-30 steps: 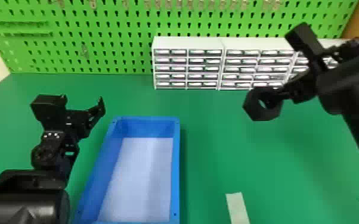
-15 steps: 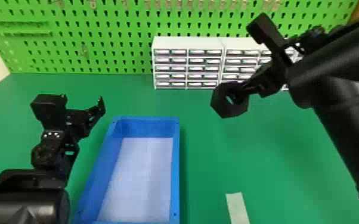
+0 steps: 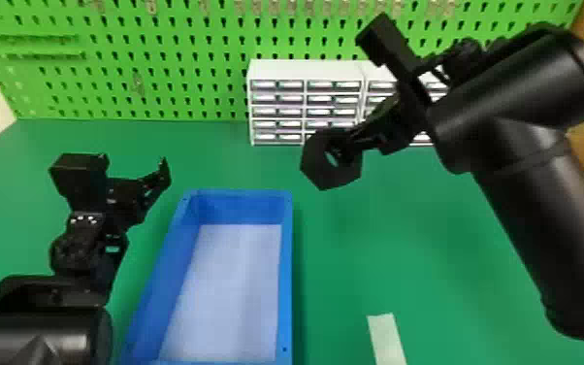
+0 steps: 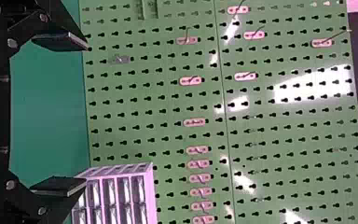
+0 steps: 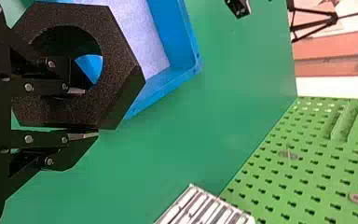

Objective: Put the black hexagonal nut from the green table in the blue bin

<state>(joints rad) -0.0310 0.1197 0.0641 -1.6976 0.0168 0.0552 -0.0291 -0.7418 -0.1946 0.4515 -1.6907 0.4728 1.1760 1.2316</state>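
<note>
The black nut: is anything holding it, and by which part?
The right gripper holds the nut by one side, one jaw in its hole.

The right end effector [image 3: 348,145] holds the black hexagonal nut [image 3: 323,175] in the air, tilted, its hole showing, near the far right corner of the blue bin [image 3: 285,272]. One finger seems to reach into the hole, though black against black makes that hard to judge. The left end effector [image 3: 133,160] is spread open over the green counter [image 3: 451,262], left of the bin. White drawer cabinets [image 3: 305,69] stand at the back before a green pegboard [image 3: 184,53]; a pale strip [image 3: 386,337] lies right of the bin.
</note>
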